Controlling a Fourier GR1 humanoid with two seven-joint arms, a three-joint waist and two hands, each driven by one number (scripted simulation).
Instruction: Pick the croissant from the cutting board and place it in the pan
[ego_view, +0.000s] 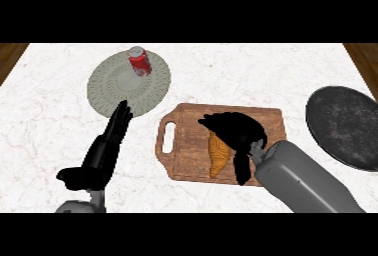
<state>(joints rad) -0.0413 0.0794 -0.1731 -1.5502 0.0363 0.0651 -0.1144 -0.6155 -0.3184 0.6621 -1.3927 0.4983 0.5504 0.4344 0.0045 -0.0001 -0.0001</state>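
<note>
Head view: right hand (232, 131) curls round the golden croissant (218, 156) on the rectangular wooden cutting board (190, 150).

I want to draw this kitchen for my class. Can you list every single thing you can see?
counter: one, white marble, under everything
plate: one, grey-green, far left
can: one, red, standing on the plate's far side
cutting board: one, brown wood, in the middle
croissant: one, golden, lying on the cutting board
pan: one, dark grey, right edge, nothing in it
left hand: one, black, fingers straight, resting by the plate's near rim
right hand: one, black, fingers curled over the croissant's far end
forearm: grey, behind the right hand
</note>
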